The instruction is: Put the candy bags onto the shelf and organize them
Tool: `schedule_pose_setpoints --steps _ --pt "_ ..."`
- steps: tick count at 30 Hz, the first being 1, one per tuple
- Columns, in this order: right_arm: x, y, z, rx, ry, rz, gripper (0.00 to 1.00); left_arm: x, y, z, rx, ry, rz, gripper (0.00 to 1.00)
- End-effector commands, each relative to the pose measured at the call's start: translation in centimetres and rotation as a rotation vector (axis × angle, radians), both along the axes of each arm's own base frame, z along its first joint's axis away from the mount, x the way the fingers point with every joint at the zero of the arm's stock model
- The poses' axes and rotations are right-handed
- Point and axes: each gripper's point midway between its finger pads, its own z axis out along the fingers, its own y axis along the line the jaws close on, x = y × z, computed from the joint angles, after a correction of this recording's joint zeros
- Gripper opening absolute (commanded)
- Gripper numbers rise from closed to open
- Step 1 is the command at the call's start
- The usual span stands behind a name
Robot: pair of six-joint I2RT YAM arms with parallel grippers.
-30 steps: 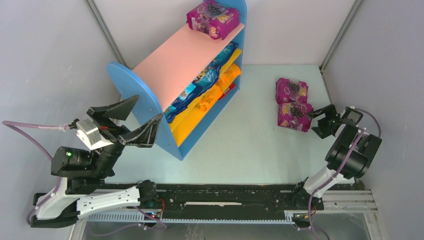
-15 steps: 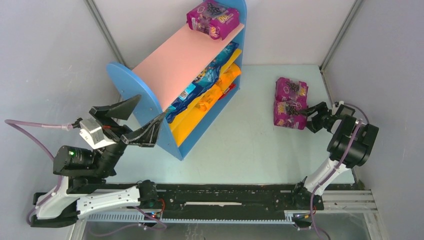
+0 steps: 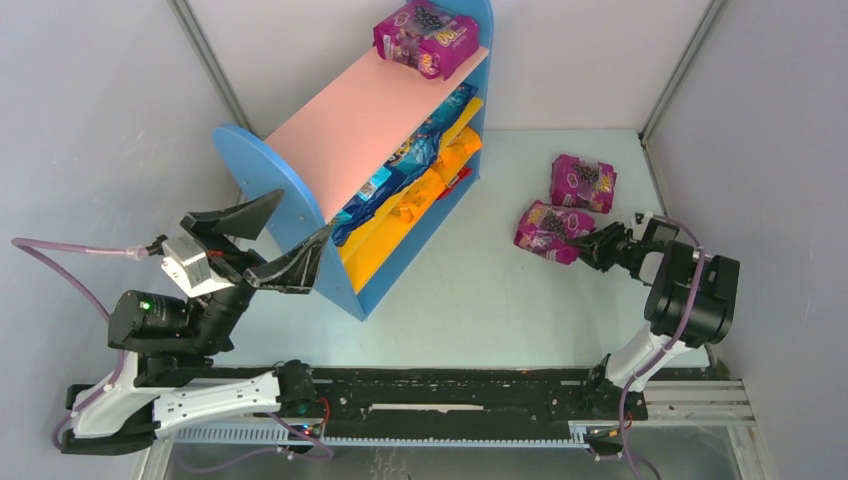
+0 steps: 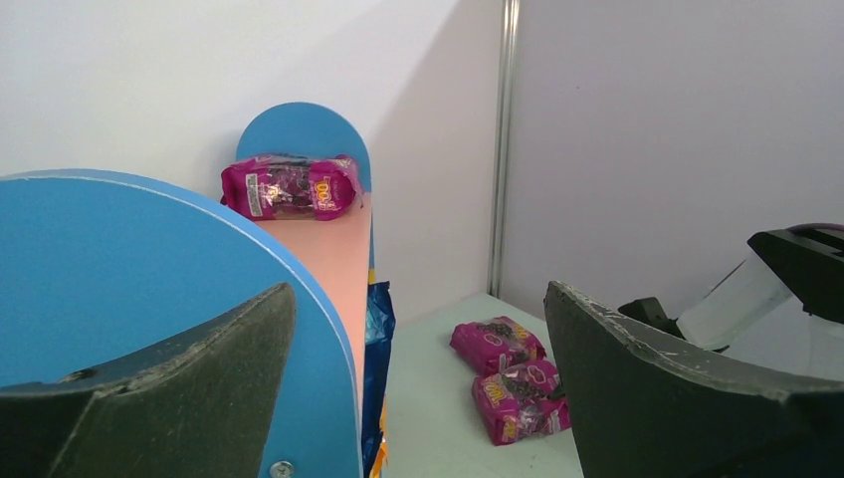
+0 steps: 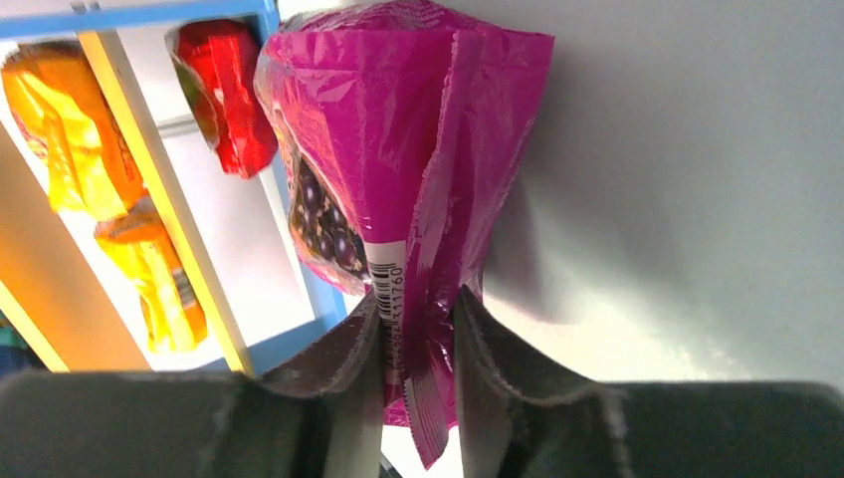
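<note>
My right gripper [image 3: 592,247] is shut on the sealed end of a purple candy bag [image 3: 547,230]; in the right wrist view the fingers [image 5: 343,368] pinch that bag [image 5: 398,139] by its crimped edge. A second purple bag [image 3: 583,183] lies on the table just behind it. A third purple bag [image 3: 425,37] rests on the far end of the pink top board of the shelf [image 3: 350,135]. Blue and orange bags [image 3: 415,175] fill its lower tiers. My left gripper [image 3: 298,213] is open and holds nothing, hovering at the shelf's near blue side panel [image 4: 149,259].
Grey walls with metal corner posts [image 3: 675,75] close in the table at the back and sides. The right wall stands close behind my right arm. Through the right wrist view, orange bags [image 5: 70,129] sit between the yellow boards [image 5: 169,199] and a red bag between a yellow board and the blue frame.
My right gripper has closed on the nearer purple bag and drawn it left, away from the other bag, turning it askew. The left arm has stayed put.
</note>
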Motion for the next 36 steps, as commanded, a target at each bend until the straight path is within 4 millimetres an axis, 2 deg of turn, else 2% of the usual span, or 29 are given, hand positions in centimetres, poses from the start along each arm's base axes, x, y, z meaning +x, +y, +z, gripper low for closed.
schedule_pose_setpoints --steps 1,2,4,8,10,12,15,19,20,24,27,32,36 --pt "-0.8 3.4 2.8 0.049 -0.081 0.096 0.44 0.4 -0.4 -0.4 0.009 0.004 0.012 1.00" --pt "-1.3 3.7 2.6 0.037 -0.060 0.101 0.51 0.3 -0.3 -0.3 0.004 0.003 0.011 1.00" --pt "-1.8 3.1 1.8 -0.016 -0.021 0.079 0.66 0.3 -0.4 -0.3 0.006 0.004 0.011 1.00" --pt "-2.7 0.2 0.3 -0.066 0.061 -0.010 0.82 0.3 -0.3 -0.3 0.004 0.003 0.010 1.00" --pt "-3.0 -1.0 -0.4 -0.074 0.093 -0.040 0.86 0.3 -0.4 -0.3 0.006 0.003 0.010 1.00" --pt "-3.1 -1.2 -1.1 -0.083 0.116 -0.051 0.88 0.3 -0.5 -0.3 0.009 0.003 0.010 1.00" --pt "-2.4 -0.1 -1.5 -0.078 0.118 -0.033 0.90 0.4 -0.4 -0.3 0.009 0.003 0.013 1.00" --pt "-0.2 0.4 -1.9 -0.078 0.110 -0.052 0.91 0.4 -0.5 -0.3 0.011 0.003 0.013 1.00" --pt "0.4 0.6 -2.2 -0.063 0.120 -0.050 0.90 0.4 -0.4 -0.3 0.008 0.002 0.014 1.00" --pt "2.9 2.0 -1.6 0.021 0.070 -0.046 0.87 0.5 -0.3 -0.4 0.012 0.004 0.021 1.00" --pt "3.6 2.9 -0.8 0.063 0.026 -0.032 0.79 0.5 -0.2 -0.3 0.012 0.003 0.026 1.00" --pt "3.4 3.7 2.2 0.049 -0.104 -0.030 0.64 0.6 -0.4 -0.5 0.019 0.003 0.028 1.00" --pt "2.6 4.0 4.2 0.067 -0.161 -0.037 0.43 0.5 -0.5 -0.4 0.019 0.003 0.022 1.00"
